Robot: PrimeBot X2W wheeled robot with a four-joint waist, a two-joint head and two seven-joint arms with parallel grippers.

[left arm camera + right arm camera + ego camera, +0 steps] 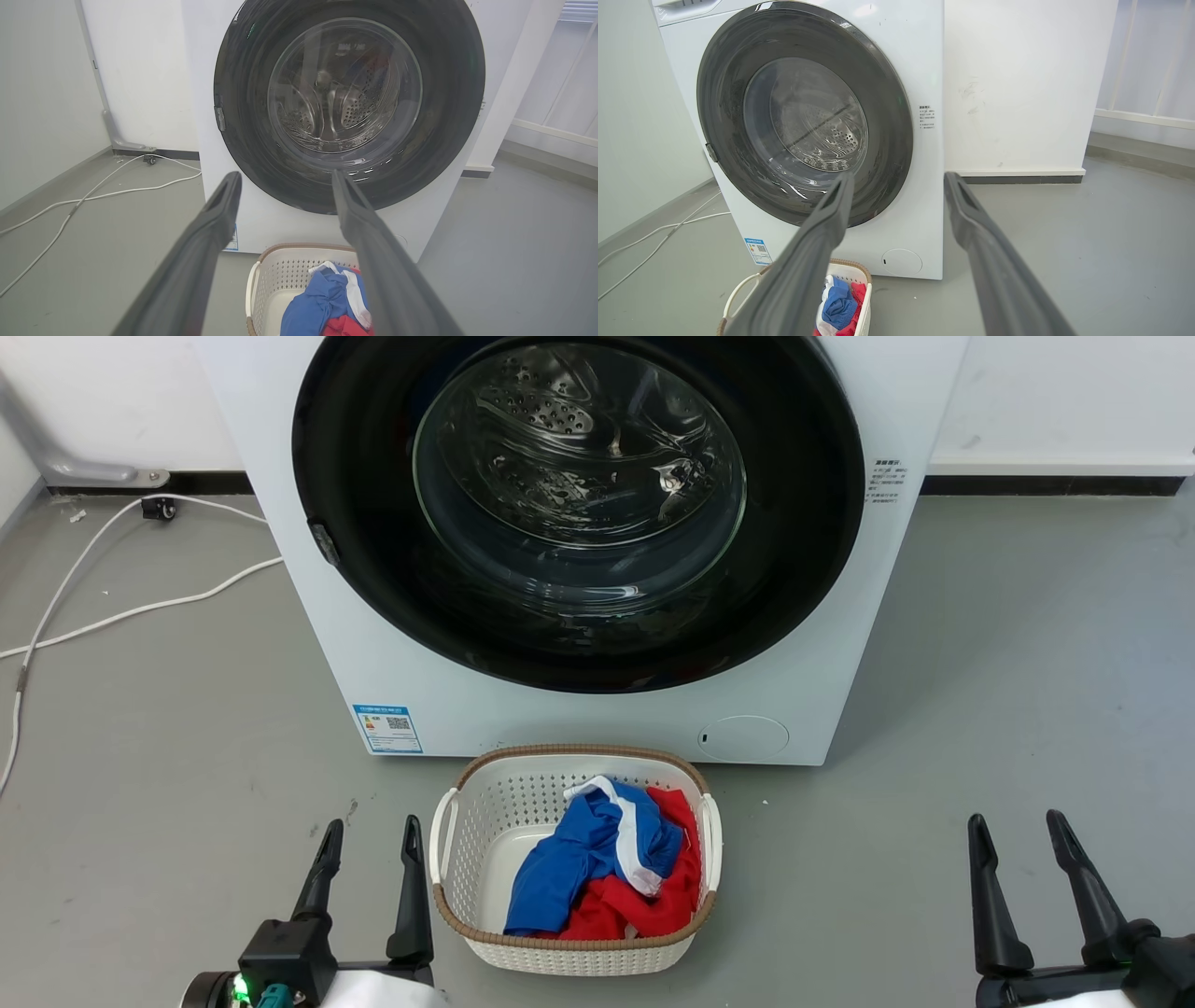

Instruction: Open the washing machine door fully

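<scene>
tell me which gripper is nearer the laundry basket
Left. The left gripper is just beside the left side of the laundry basket; the right gripper is well off to its right.

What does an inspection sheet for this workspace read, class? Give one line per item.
Surface: grey floor, a few specks.
Job's things: door shut flush on the washer.
Clutter: basket holding clothes, in front of the washer.
Grippers: left gripper open, empty; right gripper open, empty; both short of the door.
Cables: white cables on the floor, left of the washer.
Surroundings: white wall behind.
</scene>
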